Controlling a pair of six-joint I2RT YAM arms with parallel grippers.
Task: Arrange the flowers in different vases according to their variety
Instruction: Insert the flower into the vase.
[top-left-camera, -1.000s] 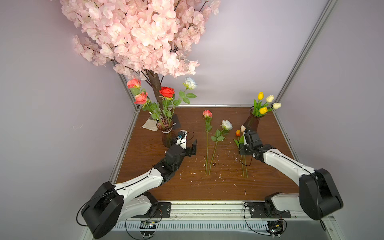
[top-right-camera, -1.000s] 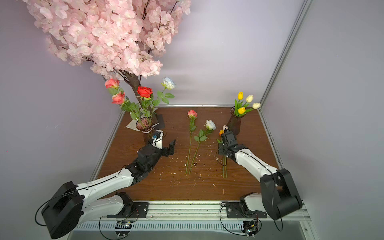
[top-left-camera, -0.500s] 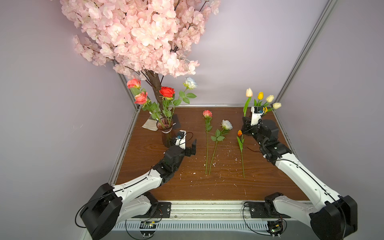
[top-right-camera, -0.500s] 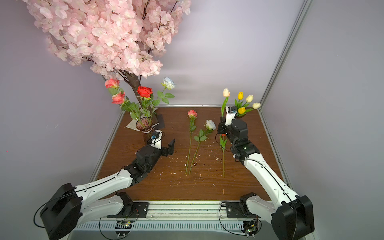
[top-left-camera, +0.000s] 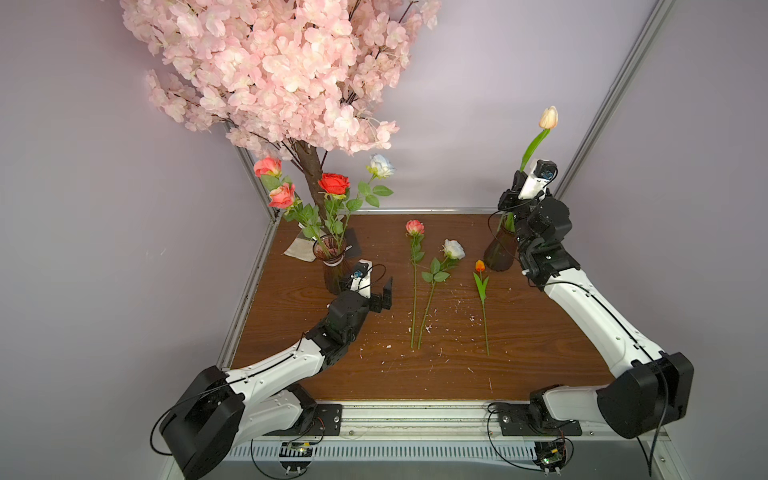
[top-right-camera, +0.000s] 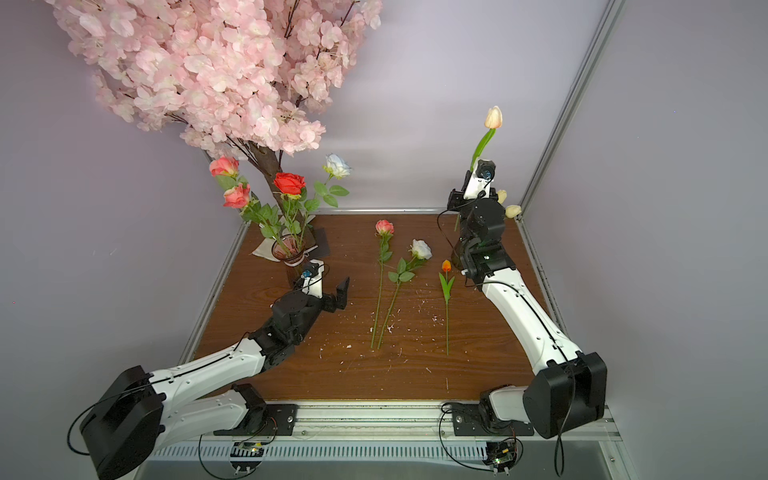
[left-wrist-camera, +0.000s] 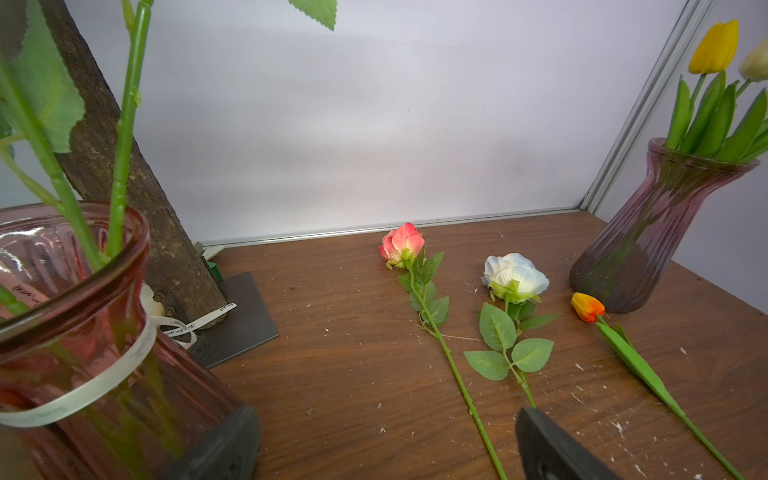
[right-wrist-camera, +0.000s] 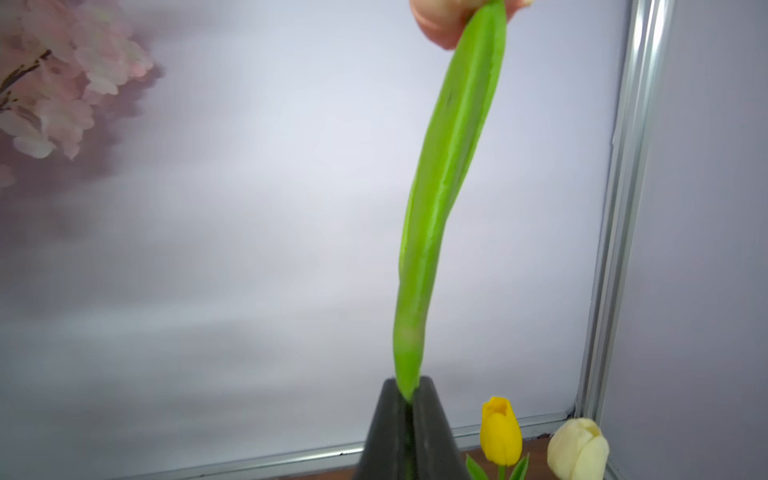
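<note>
Both top views show a brown wooden table (top-left-camera: 540, 353) with two arms at its near edge. The right gripper (right-wrist-camera: 411, 399) is raised at the far right corner. Its jaws are pressed together on the green blade leaf and stem of a pale pink tulip (top-left-camera: 548, 117). The flower stands nearly upright, with its bloom high above the fingers. The lower stem runs down past the gripper toward the mouth of a ribbed dark maroon glass vase (top-left-camera: 498, 253), which stands directly beneath. The arm hides whether the stem's end is inside. A yellow tulip (right-wrist-camera: 500, 432) and a cream tulip (right-wrist-camera: 577, 449) stand in that vase, below and beside the closed fingers.

The left gripper (left-wrist-camera: 384, 432) is low over the table with its jaws spread wide and nothing between them. One finger is just beside the base of a second ribbed maroon vase with a pale neck band (top-left-camera: 332, 266) (contact cannot be told). This vase holds two pink-coral roses, a red rose (top-left-camera: 333, 183) and a white one.

Three flowers lie flat between the arms, blooms toward the back wall. They are a pink-coral rose (top-left-camera: 414, 227), a white rose (top-left-camera: 454, 248) and a small orange tulip (top-left-camera: 480, 266). The orange tulip's bloom is near the right vase's base. A large pink blossom tree (top-left-camera: 270, 62) overhangs the far left corner.
</note>
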